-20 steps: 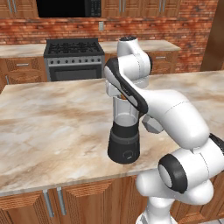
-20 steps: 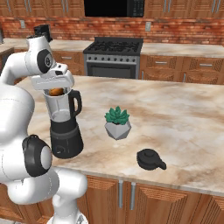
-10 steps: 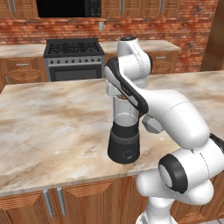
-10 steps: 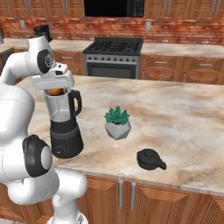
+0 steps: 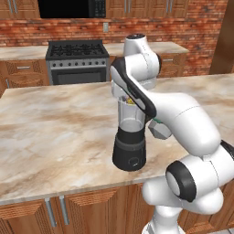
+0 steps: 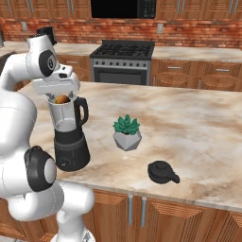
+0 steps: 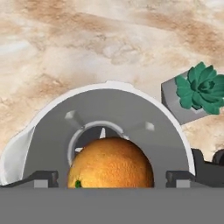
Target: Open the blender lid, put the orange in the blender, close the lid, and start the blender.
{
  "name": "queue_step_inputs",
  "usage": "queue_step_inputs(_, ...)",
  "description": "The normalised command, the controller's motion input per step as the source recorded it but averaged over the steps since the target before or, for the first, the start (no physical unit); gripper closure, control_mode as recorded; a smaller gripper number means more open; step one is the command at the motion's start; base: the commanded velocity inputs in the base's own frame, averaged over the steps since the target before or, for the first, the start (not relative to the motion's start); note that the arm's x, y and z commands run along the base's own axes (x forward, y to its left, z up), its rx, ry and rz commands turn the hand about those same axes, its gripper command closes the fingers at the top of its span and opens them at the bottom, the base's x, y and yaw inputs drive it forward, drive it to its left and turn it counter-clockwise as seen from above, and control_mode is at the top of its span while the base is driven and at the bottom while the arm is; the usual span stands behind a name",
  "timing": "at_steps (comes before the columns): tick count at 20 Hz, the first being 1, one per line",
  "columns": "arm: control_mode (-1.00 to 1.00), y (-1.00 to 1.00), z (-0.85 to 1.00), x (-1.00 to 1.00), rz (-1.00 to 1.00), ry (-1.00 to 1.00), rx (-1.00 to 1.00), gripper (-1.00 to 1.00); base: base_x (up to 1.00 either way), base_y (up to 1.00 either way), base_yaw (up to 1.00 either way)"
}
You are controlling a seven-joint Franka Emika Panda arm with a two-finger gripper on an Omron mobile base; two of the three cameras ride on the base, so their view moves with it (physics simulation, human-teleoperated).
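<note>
Directly above the open blender (image 6: 68, 137), the gripper (image 7: 111, 180) has its fingers spread wide, clear of the orange (image 7: 110, 162) at the jar's mouth. Well apart, the blender lid (image 6: 162, 172) lies on the counter (image 6: 198, 127) near a succulent (image 6: 127, 132).

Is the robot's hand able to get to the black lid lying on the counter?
Probably yes. The blender lid lies alone on the counter, bare marble around it, knob up. The hand hovers over the blender with the orange, so it must swing past the succulent.
</note>
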Motion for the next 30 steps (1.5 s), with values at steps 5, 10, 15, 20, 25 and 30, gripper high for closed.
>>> queue_step_inputs(5,-1.0,0.0,-0.12,0.05,0.0,0.0,0.0,-1.0,0.0,0.0,0.0)
queue_step_inputs(10,-1.0,-0.1,0.25,-0.09,0.01,-0.02,0.0,-1.0,0.0,0.0,0.0)
queue_step_inputs(15,-1.0,-0.48,0.56,-0.35,0.06,-0.21,0.03,-1.0,0.0,0.0,0.0)
queue_step_inputs(20,-1.0,-0.9,0.22,-0.44,0.02,-0.15,0.11,-1.0,0.0,0.0,0.0)
queue_step_inputs(25,-1.0,-1.0,-0.16,-0.3,0.0,0.0,0.14,-1.0,0.0,0.0,0.0)
queue_step_inputs(30,-1.0,-1.0,-0.44,-0.36,0.01,0.01,0.09,-1.0,0.0,0.0,0.0)
